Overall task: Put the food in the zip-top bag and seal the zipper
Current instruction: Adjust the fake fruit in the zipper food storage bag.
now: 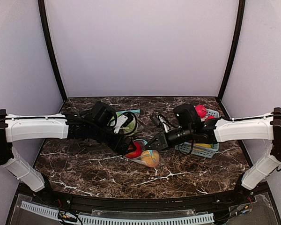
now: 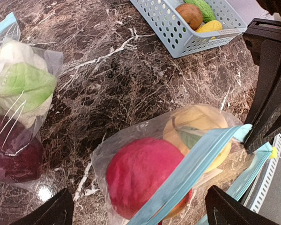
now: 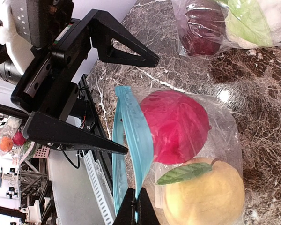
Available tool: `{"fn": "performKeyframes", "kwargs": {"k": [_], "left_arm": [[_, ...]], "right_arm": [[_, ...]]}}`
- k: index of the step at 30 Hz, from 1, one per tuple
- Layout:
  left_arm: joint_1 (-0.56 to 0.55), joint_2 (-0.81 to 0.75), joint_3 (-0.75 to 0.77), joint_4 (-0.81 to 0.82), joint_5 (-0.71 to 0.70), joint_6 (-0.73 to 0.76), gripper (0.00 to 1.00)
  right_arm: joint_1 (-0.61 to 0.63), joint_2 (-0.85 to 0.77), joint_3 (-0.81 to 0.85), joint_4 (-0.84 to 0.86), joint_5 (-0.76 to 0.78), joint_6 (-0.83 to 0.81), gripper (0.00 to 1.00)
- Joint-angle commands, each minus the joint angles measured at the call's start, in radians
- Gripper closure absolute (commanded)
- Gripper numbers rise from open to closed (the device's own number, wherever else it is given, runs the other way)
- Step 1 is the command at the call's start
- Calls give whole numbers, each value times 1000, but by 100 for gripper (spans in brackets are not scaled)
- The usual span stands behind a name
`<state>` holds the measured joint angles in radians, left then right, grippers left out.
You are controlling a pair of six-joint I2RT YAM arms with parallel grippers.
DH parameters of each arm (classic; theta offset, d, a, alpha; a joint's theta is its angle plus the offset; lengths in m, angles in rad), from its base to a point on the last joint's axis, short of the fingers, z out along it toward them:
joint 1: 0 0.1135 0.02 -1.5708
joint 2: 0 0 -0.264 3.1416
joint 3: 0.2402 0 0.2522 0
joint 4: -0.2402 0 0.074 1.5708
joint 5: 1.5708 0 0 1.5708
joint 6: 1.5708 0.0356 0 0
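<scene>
Sealing is the step in hand. At table centre the zip-top bag (image 1: 143, 154) holds a red apple (image 3: 175, 126) and a yellow fruit (image 3: 206, 194), and its blue zipper (image 2: 192, 173) looks unsealed. The right gripper (image 3: 136, 206), pressed together, pinches the zipper's end. The left gripper (image 3: 143, 106) stands spread wide astride it. Next, I judge, the left must close and run along the strip. At 2 o'clock a basket (image 2: 178, 37) holds more food (image 2: 192, 16); at 11 lies 1 filled bag (image 2: 23, 93). The table (image 1: 107, 173) is glossy dark marble, with lilac walls (image 1: 140, 47) behind.
</scene>
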<state>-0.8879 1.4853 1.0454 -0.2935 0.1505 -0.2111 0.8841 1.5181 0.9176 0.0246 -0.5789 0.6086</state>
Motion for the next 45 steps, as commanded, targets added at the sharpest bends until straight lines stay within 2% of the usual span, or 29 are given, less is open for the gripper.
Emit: {"fn": "performKeyframes", "kwargs": {"k": [1, 13, 27, 36, 45], "left_arm": [[16, -65, -40, 0, -13, -39, 1], [58, -98, -85, -9, 16, -32, 3], [57, 5, -70, 43, 37, -36, 10], [58, 38, -62, 114, 72, -54, 12], [55, 101, -50, 156, 129, -74, 18]], "right_arm": [[10, -16, -8, 38, 1, 6, 100], [9, -18, -6, 42, -5, 8, 100], [9, -18, -33, 119, -57, 35, 100], [9, -13, -51, 170, -81, 58, 100], [9, -16, -65, 202, -92, 73, 100]]}}
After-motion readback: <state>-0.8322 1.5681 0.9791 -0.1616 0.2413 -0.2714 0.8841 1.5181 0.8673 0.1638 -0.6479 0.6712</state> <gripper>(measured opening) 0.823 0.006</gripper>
